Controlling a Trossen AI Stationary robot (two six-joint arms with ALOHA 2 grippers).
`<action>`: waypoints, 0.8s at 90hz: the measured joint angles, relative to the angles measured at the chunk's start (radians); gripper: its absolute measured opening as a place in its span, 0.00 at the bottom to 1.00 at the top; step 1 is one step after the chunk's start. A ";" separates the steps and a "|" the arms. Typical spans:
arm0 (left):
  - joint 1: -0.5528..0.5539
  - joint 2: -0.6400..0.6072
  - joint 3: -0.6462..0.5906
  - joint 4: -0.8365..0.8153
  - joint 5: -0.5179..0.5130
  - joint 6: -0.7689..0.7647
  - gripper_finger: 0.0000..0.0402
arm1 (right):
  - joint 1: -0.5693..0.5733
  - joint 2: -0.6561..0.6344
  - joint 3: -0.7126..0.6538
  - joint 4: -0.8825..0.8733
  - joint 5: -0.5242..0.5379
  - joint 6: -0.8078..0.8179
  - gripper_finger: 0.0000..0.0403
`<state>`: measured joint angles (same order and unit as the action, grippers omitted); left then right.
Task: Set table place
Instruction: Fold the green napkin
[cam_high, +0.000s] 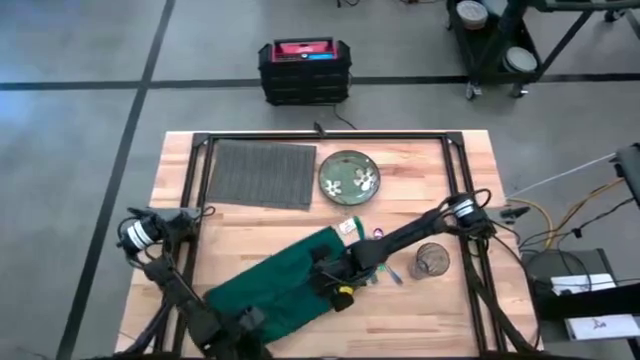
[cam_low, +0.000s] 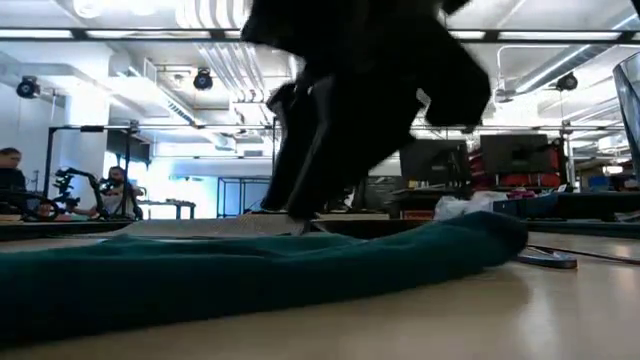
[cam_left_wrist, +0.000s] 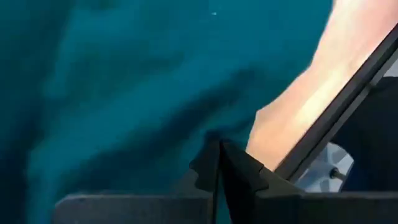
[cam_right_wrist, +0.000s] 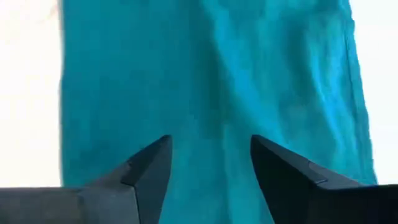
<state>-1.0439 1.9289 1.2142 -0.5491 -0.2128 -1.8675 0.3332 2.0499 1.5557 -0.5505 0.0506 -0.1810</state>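
Grey ribbed weave marks the place (cam_high: 261, 174), lying flat at about eleven o'clock on the table (cam_high: 420, 320), with a green plate (cam_high: 348, 176) just beside it at its three o'clock side. Well apart, toward six o'clock, the dark green napkin (cam_high: 275, 282) lies rumpled. The left gripper (cam_left_wrist: 219, 163) has its fingers together, pinching napkin cloth by the near edge. The right gripper (cam_right_wrist: 210, 163) hangs over the cloth's middle with fingers apart. A glass (cam_high: 432, 259) and cutlery wait at four o'clock. Best, I judge, to grip one edge firmly and pull the cloth taut before carrying it.
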 joint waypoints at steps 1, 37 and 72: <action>-0.006 -0.001 0.001 -0.003 0.001 -0.008 0.00 | 0.000 -0.006 0.000 -0.004 0.000 0.000 0.51; -0.032 -0.032 0.071 -0.071 -0.177 0.048 0.00 | -0.033 -0.068 -0.131 0.058 -0.077 0.038 0.56; 0.094 -0.047 0.052 -0.197 -0.177 0.205 0.00 | -0.066 -0.054 -0.249 0.088 -0.062 0.079 0.57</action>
<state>-0.9501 1.8819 1.2667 -0.7460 -0.3894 -1.6626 0.2669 1.9960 1.3071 -0.4621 -0.0114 -0.1022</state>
